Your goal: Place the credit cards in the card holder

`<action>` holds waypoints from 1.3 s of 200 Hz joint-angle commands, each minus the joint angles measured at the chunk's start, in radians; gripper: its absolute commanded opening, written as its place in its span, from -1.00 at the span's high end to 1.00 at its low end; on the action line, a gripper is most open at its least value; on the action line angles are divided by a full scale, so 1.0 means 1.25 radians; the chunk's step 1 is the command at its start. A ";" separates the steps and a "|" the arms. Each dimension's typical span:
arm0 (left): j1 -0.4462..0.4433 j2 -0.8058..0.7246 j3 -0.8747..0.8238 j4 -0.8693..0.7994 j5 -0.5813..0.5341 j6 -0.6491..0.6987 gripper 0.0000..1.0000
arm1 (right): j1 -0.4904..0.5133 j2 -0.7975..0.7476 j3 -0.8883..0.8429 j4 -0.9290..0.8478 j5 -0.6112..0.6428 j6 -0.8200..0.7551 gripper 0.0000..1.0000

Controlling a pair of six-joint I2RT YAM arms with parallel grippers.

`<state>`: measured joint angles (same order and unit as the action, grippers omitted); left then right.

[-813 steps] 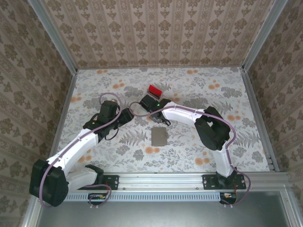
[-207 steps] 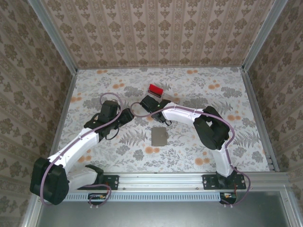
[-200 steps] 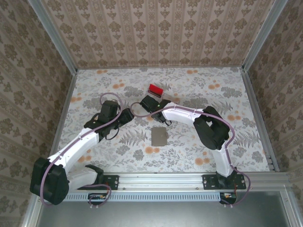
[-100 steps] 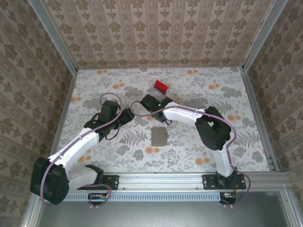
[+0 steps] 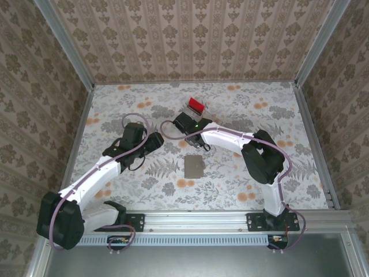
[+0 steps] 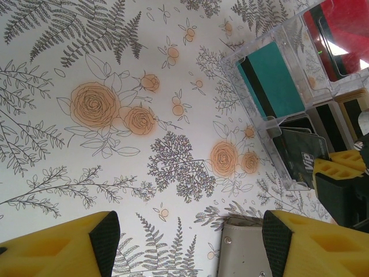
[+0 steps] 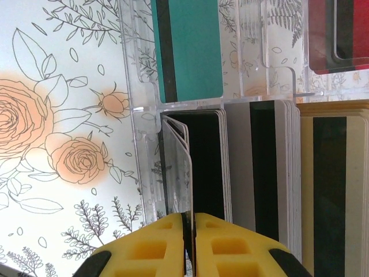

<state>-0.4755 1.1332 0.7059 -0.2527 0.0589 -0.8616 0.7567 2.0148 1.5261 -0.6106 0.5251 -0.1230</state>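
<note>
The credit cards stand in a clear slotted rack (image 5: 193, 112): a teal card (image 7: 190, 46), a red card (image 7: 340, 32), a white stack (image 7: 262, 167) and a beige stack (image 7: 334, 173). My right gripper (image 7: 190, 219) is shut on the top edge of a dark card (image 7: 185, 173) still standing in the rack's near-left slot. That dark card (image 6: 300, 156) appears in the left wrist view too. The grey card holder (image 5: 194, 166) lies flat on the table, apart from the rack. My left gripper (image 6: 187, 231) hovers open over the table, the card holder (image 6: 245, 251) by its right finger.
The floral tablecloth (image 5: 248, 179) covers the table. Patterned walls and metal rails (image 5: 311, 133) close in the sides. The right arm (image 5: 259, 156) arches over the table's right half, and the left arm (image 5: 98, 173) reaches in from the near left.
My right gripper has closed on the dark card. The rack with its red card has shifted slightly to the back right. The left arm has barely moved.
</note>
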 commanded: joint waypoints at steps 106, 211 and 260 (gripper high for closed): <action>0.007 0.013 0.009 0.011 0.015 -0.014 -0.39 | -0.018 0.014 0.038 -0.037 0.029 0.011 0.69; 0.005 0.024 0.014 0.015 0.019 -0.014 -0.39 | -0.019 0.011 0.041 -0.036 0.038 0.010 0.72; 0.006 0.021 0.011 0.013 0.018 -0.015 -0.39 | -0.021 0.003 0.044 -0.043 0.021 0.009 0.79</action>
<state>-0.4755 1.1542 0.7063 -0.2413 0.0723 -0.8688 0.7368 2.0281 1.5532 -0.6346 0.5369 -0.1089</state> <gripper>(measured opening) 0.696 0.108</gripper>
